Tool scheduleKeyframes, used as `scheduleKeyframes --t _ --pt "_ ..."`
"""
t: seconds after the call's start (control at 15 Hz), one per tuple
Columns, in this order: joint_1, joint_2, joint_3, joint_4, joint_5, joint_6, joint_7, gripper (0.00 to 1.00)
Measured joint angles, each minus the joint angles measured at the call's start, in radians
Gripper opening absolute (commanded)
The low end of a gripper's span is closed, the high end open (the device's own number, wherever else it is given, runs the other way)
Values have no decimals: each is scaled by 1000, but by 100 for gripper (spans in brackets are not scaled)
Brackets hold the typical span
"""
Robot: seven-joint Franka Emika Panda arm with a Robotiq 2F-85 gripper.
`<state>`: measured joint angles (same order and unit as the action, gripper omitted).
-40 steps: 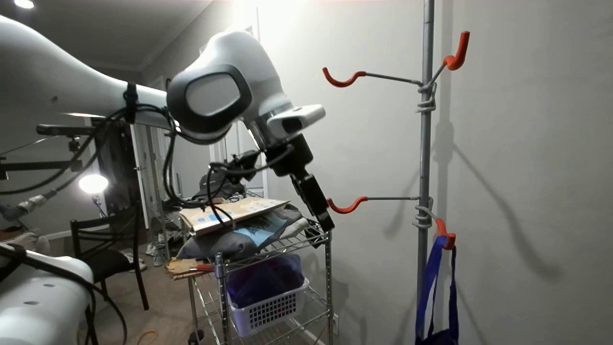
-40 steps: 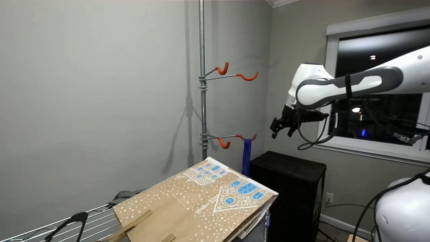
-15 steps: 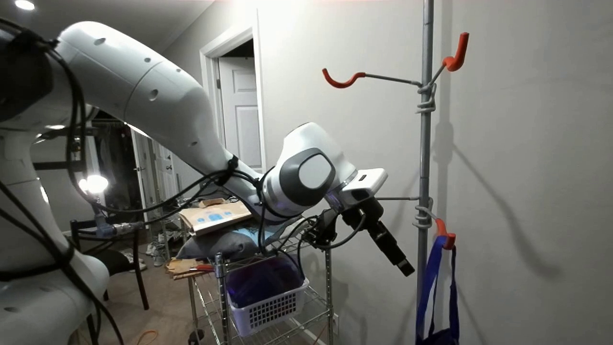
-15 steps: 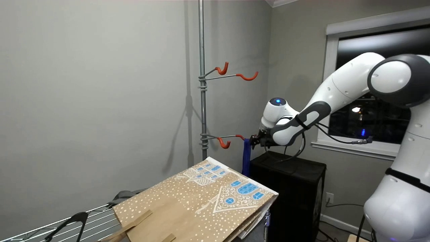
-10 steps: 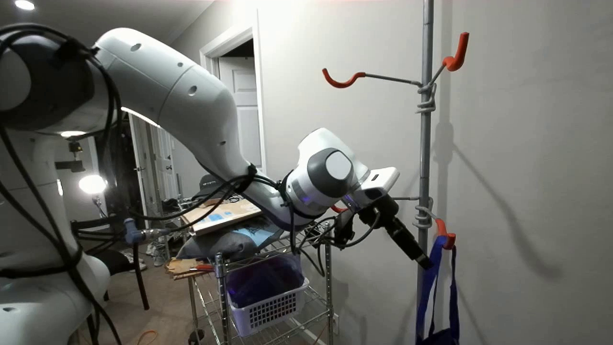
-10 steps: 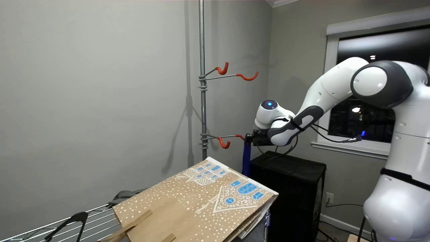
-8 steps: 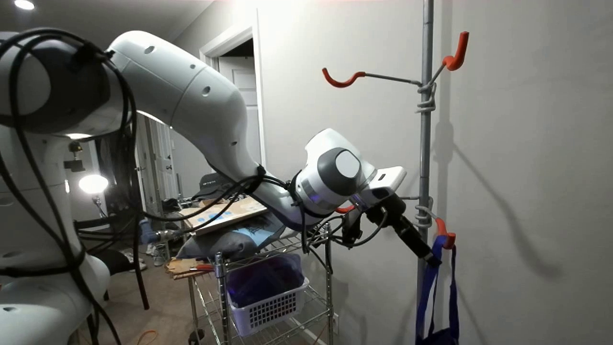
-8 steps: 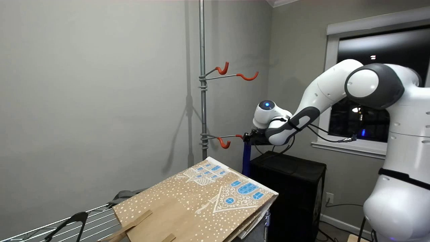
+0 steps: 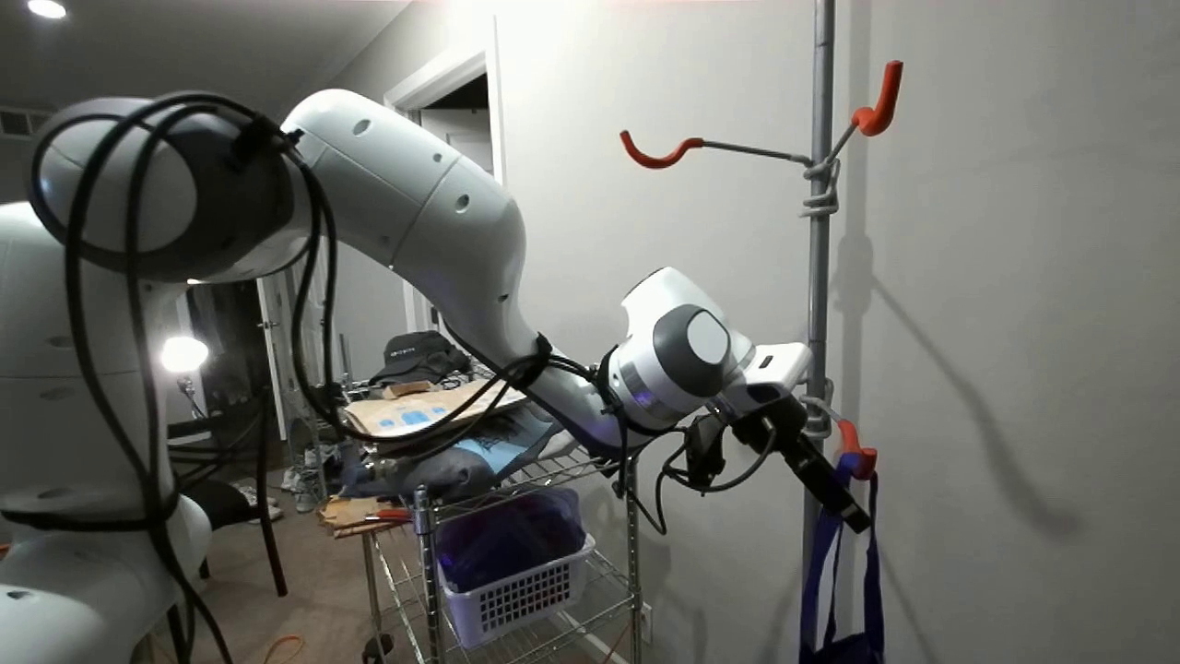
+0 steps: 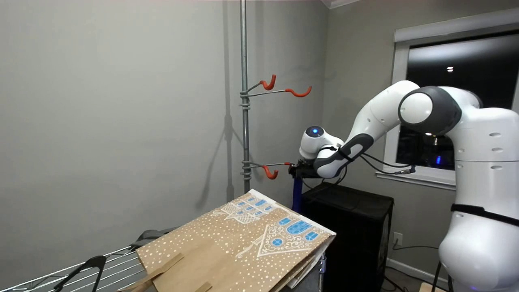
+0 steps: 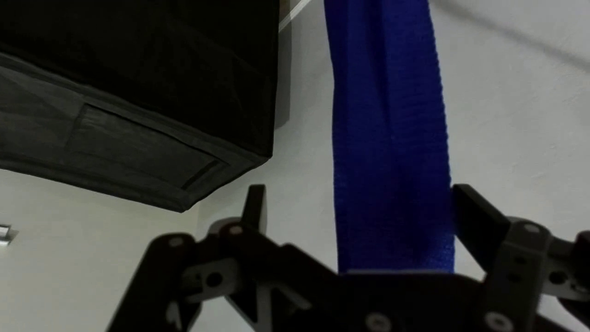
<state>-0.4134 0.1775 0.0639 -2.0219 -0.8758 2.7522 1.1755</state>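
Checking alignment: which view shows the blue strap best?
Wrist view: the blue strap is large and close, its edges clear, framed by the open pincer. In an exterior view, it hangs from a red hook, partly behind the pincer; in an exterior view, a short length shows between pincer and paper bag.

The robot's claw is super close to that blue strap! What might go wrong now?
In the wrist view, the blue strap shows between the open jaws of the gripper, but right by one side, so closing might push or crumple it. The strap hangs on a red hook, so a hard pull might catch there and shake the pole. The gripper is also near that hook and might bump it.
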Motion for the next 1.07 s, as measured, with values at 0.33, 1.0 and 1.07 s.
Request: scheduleKeyframes --t 0.33,1.0,1.07 --pt "2 9 6 3 2 0 0 60" --pt "8 10 7 9 2 2 0 1" --pt "8 10 7 9 2 2 0 0"
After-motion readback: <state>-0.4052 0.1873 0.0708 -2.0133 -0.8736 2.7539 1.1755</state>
